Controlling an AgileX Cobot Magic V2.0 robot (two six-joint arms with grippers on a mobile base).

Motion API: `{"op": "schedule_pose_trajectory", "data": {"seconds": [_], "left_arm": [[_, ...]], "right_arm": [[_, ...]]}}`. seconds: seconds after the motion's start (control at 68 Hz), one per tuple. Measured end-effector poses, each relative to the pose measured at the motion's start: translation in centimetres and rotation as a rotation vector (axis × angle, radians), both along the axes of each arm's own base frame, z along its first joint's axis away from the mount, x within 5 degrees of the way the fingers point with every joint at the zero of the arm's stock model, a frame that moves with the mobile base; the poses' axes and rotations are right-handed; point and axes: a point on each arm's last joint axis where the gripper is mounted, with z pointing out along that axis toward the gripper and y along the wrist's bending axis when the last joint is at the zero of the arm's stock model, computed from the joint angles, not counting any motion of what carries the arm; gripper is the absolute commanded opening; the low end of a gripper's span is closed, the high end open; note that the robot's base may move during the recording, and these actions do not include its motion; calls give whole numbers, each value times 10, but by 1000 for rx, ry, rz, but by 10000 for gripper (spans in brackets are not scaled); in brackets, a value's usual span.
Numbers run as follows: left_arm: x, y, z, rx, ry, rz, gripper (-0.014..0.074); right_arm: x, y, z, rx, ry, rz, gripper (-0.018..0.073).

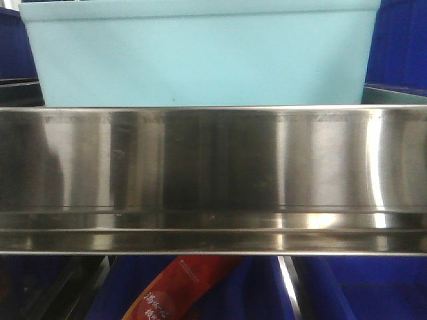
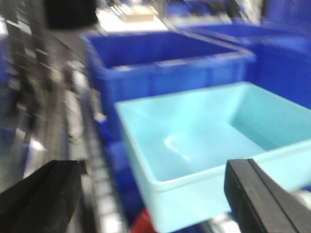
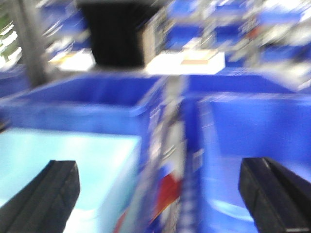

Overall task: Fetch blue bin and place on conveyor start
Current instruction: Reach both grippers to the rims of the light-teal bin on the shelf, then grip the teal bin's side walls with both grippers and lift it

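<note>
The blue bin [image 1: 200, 57], a light aqua tub, sits on a shelf behind a shiny steel rail in the front view. In the left wrist view it [image 2: 209, 150] is empty and lies just ahead of my open left gripper [image 2: 155, 199], its near corner between the two black fingers. In the right wrist view the bin [image 3: 63, 170] is at the lower left, behind the left finger of my open, empty right gripper [image 3: 160, 194]. The conveyor start is out of view.
A stainless-steel shelf rail [image 1: 213, 180] spans the front view. Dark royal-blue bins [image 2: 165, 63] stand behind and beside the aqua bin, and more are in the right wrist view [image 3: 252, 145]. A red packet [image 1: 187, 287] lies below the rail. Both wrist views are blurred.
</note>
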Motion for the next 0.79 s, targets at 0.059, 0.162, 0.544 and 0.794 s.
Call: {"op": "schedule_pose_trajectory", "data": {"seconds": [0.059, 0.162, 0.544, 0.794], "left_arm": [[15, -9, 3, 20, 56, -30, 493], [43, -27, 10, 56, 147, -70, 493], [133, -61, 24, 151, 408, 8, 493], [185, -53, 0, 135, 555, 115, 493]], "right_arm": [[12, 4, 7, -15, 46, 52, 568], [42, 14, 14, -35, 152, 147, 568], [154, 54, 27, -107, 536, 198, 568], [217, 65, 15, -156, 738, 42, 568]]}}
